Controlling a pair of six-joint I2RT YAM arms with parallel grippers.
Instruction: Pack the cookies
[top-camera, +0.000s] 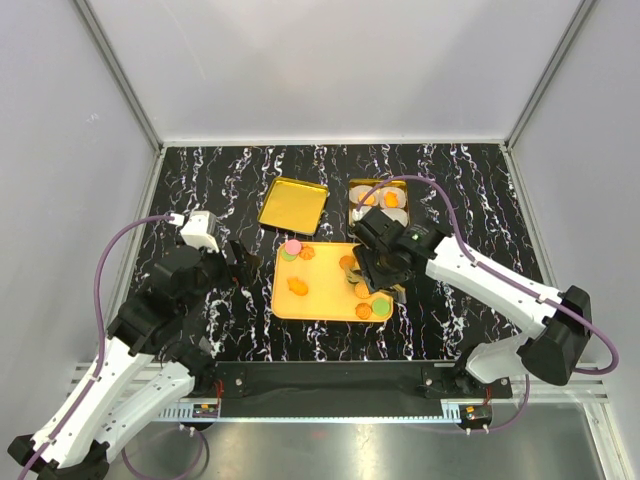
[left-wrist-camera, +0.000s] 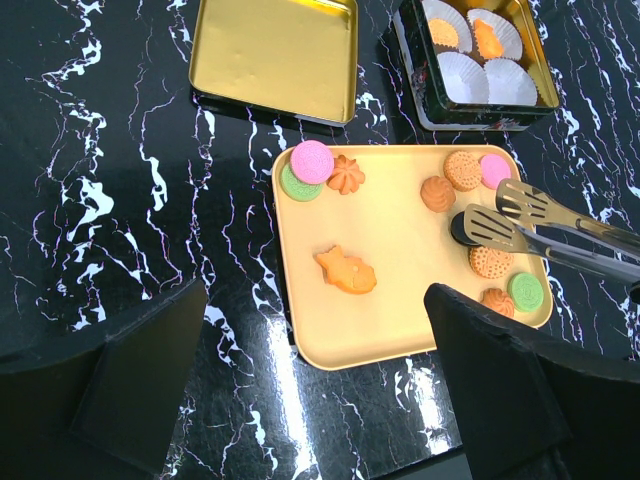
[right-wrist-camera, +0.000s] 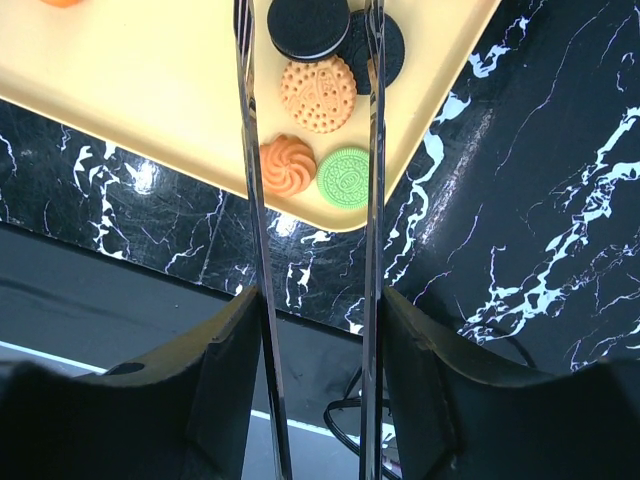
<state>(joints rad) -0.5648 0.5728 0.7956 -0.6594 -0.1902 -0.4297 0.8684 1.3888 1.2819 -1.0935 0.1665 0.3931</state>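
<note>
On tray (left-wrist-camera: 400, 310) | fish-shaped cookie (left-wrist-camera: 346, 270) lies diagonally | right tool (right-wrist-camera: 318, 335) clamps tongs (right-wrist-camera: 251, 200) | left tool (left-wrist-camera: 318, 360) wide

Left arm (top-camera: 150, 320) folded at left, left gripper (left-wrist-camera: 315, 295) spread wide, empty. Right arm (top-camera: 490, 280) stretched inward, right gripper (right-wrist-camera: 320, 315) pinching tongs (right-wrist-camera: 250, 200), fingers partly apart.

The tray (left-wrist-camera: 400, 260) lies in the middle of the table (left-wrist-camera: 120, 180), and the cookies (left-wrist-camera: 346, 270) are spread on it. Behind the tray, the lid (left-wrist-camera: 275, 55) lies at the left. The tin (left-wrist-camera: 480, 120) with paper cups (left-wrist-camera: 462, 75) in it stands at the right. The tongs (left-wrist-camera: 495, 230) reach over the tray's right side.
</note>
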